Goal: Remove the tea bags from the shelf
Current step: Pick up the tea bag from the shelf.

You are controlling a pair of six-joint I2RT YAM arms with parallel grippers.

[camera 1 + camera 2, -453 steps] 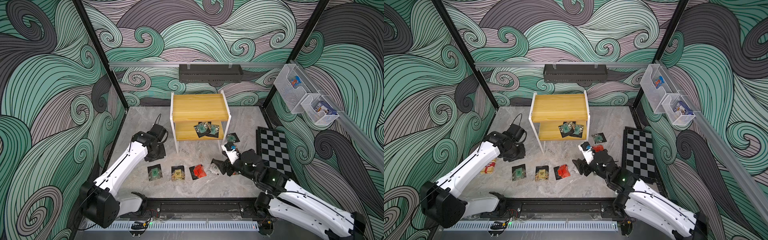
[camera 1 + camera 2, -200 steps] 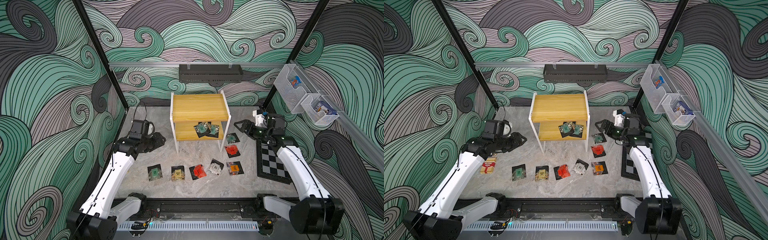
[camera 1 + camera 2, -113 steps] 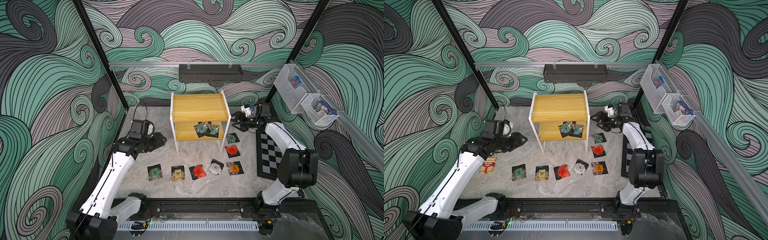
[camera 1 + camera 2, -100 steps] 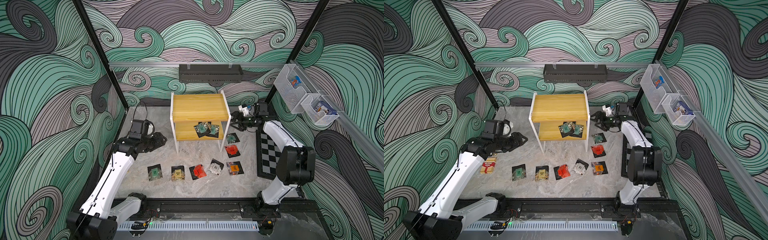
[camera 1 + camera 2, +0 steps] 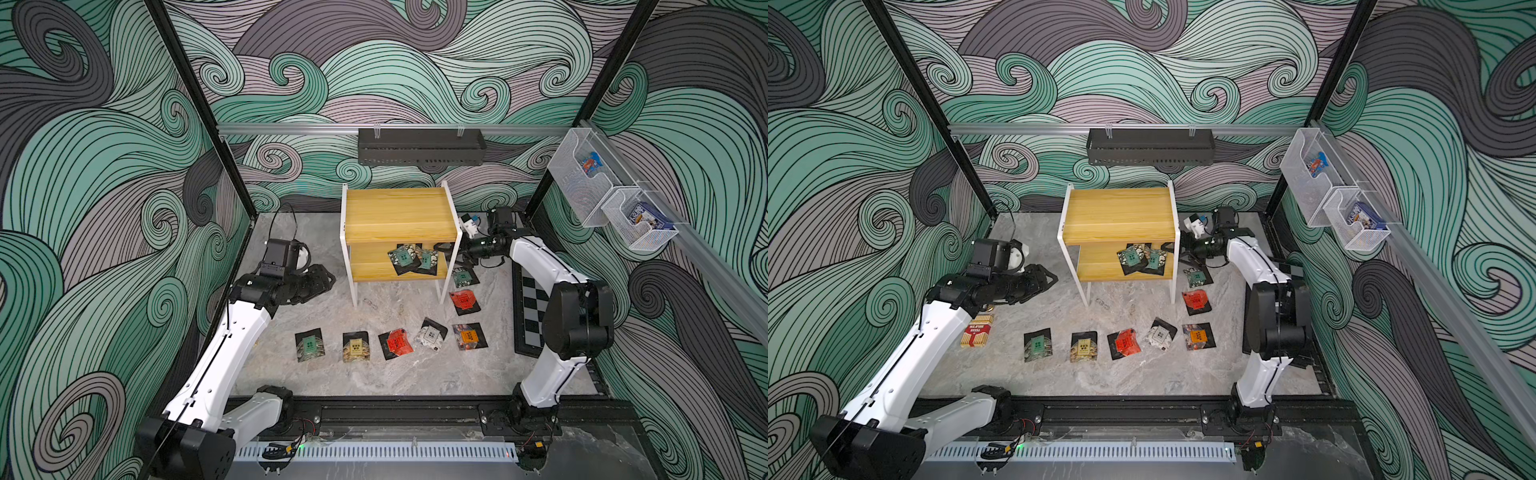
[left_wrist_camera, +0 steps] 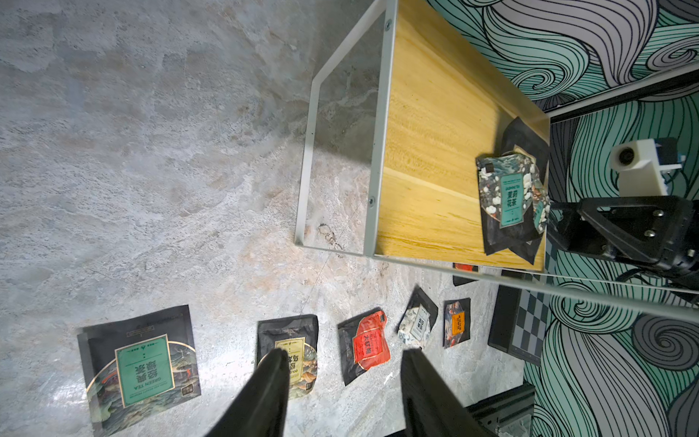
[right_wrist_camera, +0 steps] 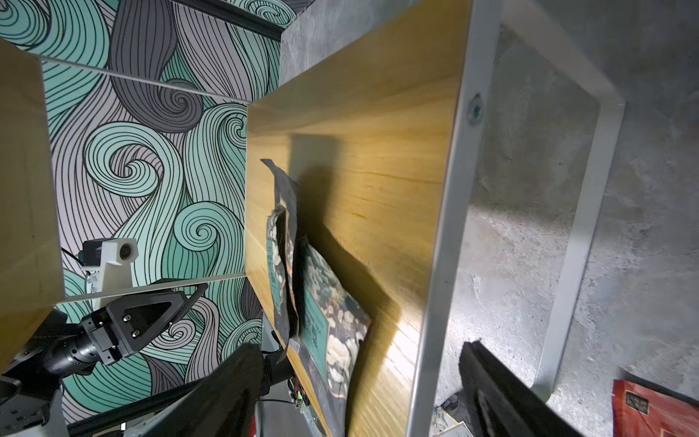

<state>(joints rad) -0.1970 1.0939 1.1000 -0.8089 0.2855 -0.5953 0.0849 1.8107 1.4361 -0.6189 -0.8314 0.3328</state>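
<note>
The shelf [image 5: 399, 212] [image 5: 1119, 212] stands at the back middle. Overlapping teal tea bags [image 5: 405, 257] [image 5: 1133, 257] [image 6: 508, 196] [image 7: 325, 302] lie at the right end of its lower board. My right gripper [image 5: 451, 253] [image 5: 1179, 251] [image 7: 357, 350] is open at that end, its fingers either side of the board's corner and the sachets. My left gripper [image 5: 330, 278] [image 5: 1052, 276] [image 6: 342, 378] hovers open left of the shelf, holding nothing. Several more tea bags lie on the floor, among them a teal one [image 5: 309, 345], a gold one [image 5: 356, 347] and a red one [image 5: 397, 343].
A black checkerboard [image 5: 530, 307] lies on the floor under the right arm. A red-and-cream striped box [image 5: 978, 330] sits below the left arm. A dark tray [image 5: 419, 145] hangs on the back wall, and clear bins [image 5: 582, 178] on the right wall.
My right arm has left the row of sachets on the floor, swung to the back right and closed in on the shelf's right end. The left arm backed off leftward, then stayed still.
</note>
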